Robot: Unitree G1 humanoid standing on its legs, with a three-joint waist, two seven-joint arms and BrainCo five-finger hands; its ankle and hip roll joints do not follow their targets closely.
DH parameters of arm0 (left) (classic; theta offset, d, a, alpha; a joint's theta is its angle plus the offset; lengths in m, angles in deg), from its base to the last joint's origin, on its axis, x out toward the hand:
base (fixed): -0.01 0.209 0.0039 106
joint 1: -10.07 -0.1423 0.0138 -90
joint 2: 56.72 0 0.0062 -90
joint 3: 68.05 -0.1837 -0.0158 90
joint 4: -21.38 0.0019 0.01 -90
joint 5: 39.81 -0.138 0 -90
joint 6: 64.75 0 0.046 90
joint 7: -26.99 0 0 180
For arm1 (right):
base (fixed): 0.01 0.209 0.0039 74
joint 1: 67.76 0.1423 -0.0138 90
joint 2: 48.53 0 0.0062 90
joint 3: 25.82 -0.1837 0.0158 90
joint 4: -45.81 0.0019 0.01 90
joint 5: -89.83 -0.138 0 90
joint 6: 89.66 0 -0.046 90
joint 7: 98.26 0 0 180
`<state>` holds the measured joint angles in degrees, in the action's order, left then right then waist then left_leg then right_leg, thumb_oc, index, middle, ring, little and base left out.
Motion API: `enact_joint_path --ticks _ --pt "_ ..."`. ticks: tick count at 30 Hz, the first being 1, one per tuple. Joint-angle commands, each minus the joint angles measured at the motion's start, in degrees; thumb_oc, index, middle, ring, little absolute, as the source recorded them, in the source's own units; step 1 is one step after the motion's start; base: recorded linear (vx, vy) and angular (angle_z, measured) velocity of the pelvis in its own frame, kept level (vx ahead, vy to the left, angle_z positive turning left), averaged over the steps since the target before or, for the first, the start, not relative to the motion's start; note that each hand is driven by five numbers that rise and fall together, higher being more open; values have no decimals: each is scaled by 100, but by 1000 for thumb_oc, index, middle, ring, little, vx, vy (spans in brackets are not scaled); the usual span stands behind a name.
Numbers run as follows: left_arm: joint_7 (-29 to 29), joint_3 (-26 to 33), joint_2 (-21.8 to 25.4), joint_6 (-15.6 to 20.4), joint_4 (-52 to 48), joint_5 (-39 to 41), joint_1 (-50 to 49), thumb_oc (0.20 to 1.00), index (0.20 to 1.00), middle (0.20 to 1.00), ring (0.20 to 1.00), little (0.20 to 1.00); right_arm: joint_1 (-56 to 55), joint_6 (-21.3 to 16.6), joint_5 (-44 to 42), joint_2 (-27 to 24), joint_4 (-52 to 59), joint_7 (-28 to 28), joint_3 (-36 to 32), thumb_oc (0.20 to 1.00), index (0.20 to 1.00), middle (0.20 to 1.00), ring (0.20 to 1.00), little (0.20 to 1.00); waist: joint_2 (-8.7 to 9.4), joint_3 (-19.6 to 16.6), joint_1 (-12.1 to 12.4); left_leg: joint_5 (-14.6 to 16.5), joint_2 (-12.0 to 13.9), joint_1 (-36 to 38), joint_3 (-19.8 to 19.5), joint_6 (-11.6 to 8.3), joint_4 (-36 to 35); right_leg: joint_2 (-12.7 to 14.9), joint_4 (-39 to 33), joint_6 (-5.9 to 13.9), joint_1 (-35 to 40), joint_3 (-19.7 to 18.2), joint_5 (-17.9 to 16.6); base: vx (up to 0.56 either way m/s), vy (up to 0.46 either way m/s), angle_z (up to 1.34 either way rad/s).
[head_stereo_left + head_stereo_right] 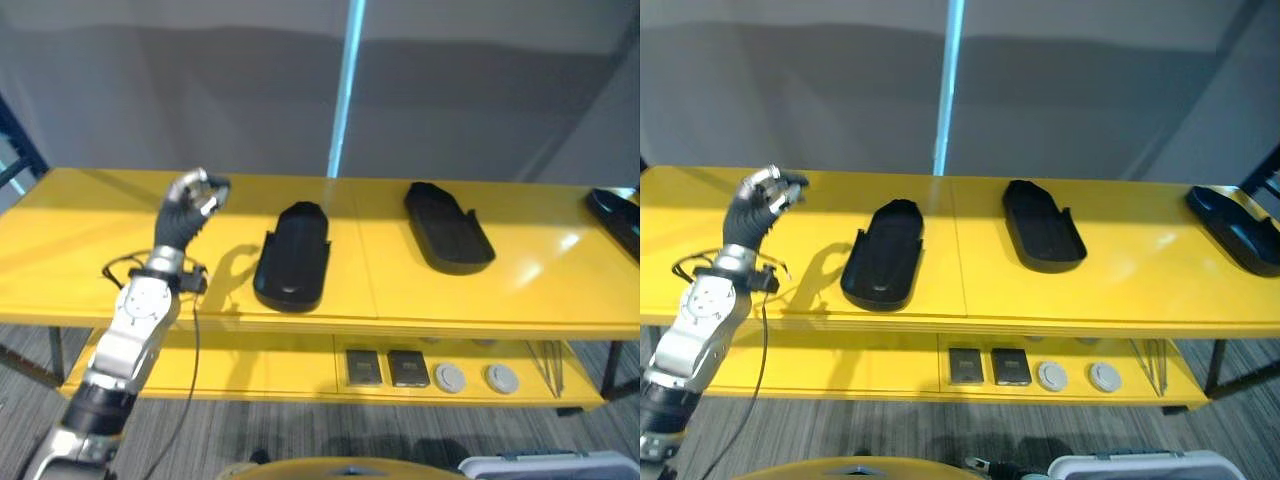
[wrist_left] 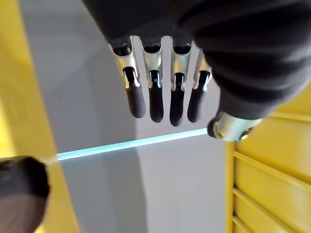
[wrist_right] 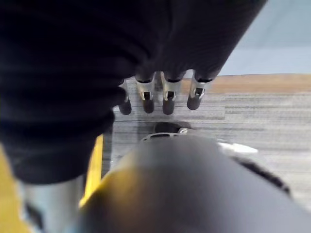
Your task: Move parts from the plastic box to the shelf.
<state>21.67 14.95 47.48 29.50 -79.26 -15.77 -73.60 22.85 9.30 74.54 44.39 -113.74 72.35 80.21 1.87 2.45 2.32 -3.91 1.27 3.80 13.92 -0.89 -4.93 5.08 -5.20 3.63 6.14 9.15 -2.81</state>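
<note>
Yellow shelf [image 1: 90, 240] spans the frame; its top surface carries three black parts. One black part [image 1: 293, 256] lies left of centre, long axis running away from the robot, near end close to the front edge. A second black part [image 1: 447, 226] lies right of centre, angled slightly, well apart from the first. A third black part [image 1: 1235, 228] sits at the far right edge of the frame, cut off by the border.

Left hand [image 1: 190, 205] is raised over the left part of the top surface, left of the first part and clear of it. Its fingers [image 2: 156, 97] hang relaxed and lightly bent in the left wrist view, thumb apart, nothing held.

Right hand [image 3: 160, 92]: fingers [image 3: 168, 102] appear in the right wrist view pointing toward grey striped floor, straight, empty.

Lower shelf level [image 1: 250, 365], centre to right of frame: two dark square pieces [image 1: 385, 368] side by side, then two grey round discs [image 1: 475, 378] beside them. A light grey plastic box [image 1: 1140, 467] shows at the bottom right edge of the frame; contents cannot be told.
</note>
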Motion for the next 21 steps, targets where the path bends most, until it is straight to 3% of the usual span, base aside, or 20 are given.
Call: enact_joint_path --ticks 1,4,9,11,15,21 --pt "617 18 -115 640 68 359 706 200 200 200 200 200 362 85 340 -131 -551 -54 11 1000 1000 1000 1000 1000 -223 87 -91 344 583 303 -532 -288 29 376 68 348 158 365 33 -40 12 14" --pt "763 -404 -242 694 -40 92 279 200 200 200 200 200 462 85 381 -114 -606 -108 69 1000 1000 1000 1000 1000 -202 147 35 345 581 255 -585 -297 0 383 70 367 150 445 25 -51 -1 17" --pt "1068 -963 -207 863 1 392 -170 200 200 200 200 200 722 206 283 -148 -625 -127 185 1000 1000 1000 1000 1000 -217 303 223 301 587 76 -664 -302 22 409 104 339 66 584 51 -117 -14 9" --pt "1332 -1225 -181 867 178 915 -418 200 200 200 200 200 762 197 254 -156 -653 -120 220 1000 1000 1000 1000 1000 -241 365 286 295 577 45 -703 -306 5 410 96 336 76 659 65 -43 -13 17" --pt "1774 -1535 -206 991 584 1301 -722 200 200 200 200 200 715 155 -15 -145 -628 32 281 1000 1000 1000 1000 1000 -251 368 268 272 567 16 -695 -315 -7 374 108 335 71 632 73 0 -2 5" --pt "1959 -1810 -126 1047 729 1551 -779 200 200 200 200 200 675 211 -120 -263 -611 102 155 1000 1000 1000 1000 1000 -331 435 182 238 585 -86 -679 -318 -7 338 140 304 -30 606 101 -20 7 0"
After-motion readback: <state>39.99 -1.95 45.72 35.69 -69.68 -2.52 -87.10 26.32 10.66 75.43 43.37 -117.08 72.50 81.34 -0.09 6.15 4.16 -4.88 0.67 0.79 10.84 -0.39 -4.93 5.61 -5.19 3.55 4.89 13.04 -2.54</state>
